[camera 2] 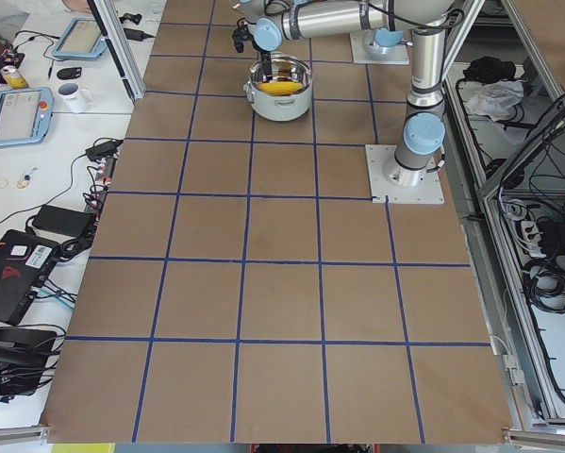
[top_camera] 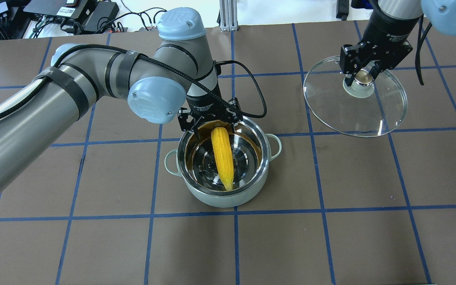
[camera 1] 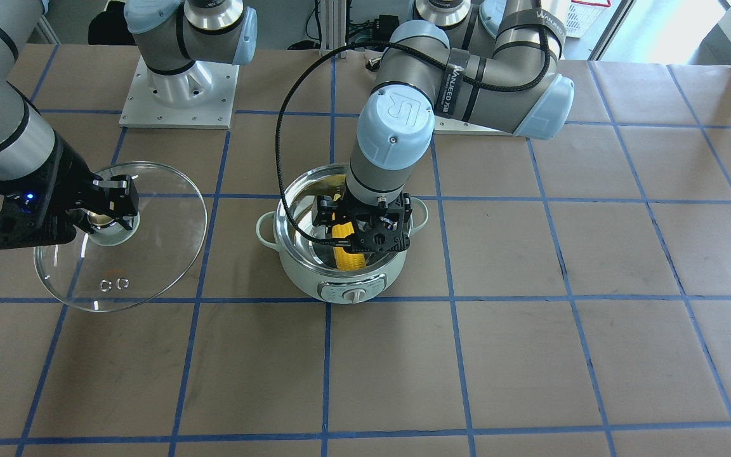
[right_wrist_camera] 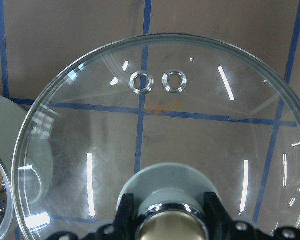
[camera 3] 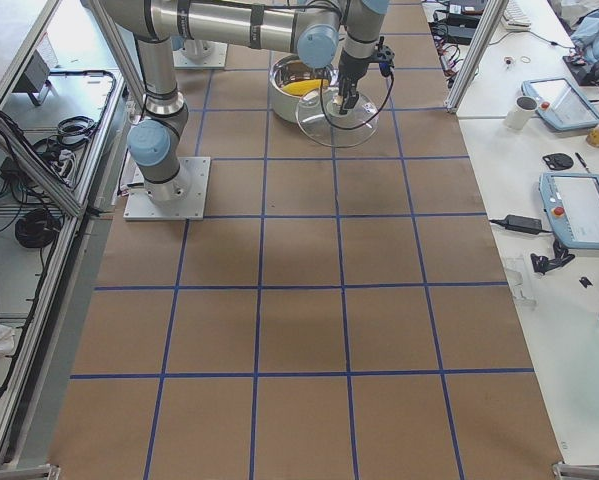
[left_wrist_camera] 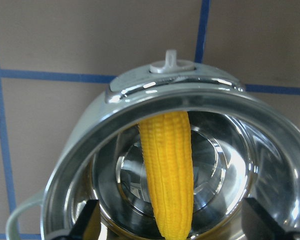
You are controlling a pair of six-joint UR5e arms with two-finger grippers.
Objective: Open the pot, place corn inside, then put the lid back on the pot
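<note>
The pale green pot stands open at mid table, also in the front view. The yellow corn lies slanted inside it, its pointed tip away from the control-panel side. My left gripper hangs over the pot's control-panel side, open. In the left wrist view its fingers stand wide apart on either side of the corn without touching it. My right gripper is shut on the knob of the glass lid and holds it tilted, off to the pot's side.
The table is brown paper with a blue tape grid. The two arm bases stand at the robot's edge. A black cable loops from the left wrist over the pot's rim. Tablets and cables lie beyond the table's ends.
</note>
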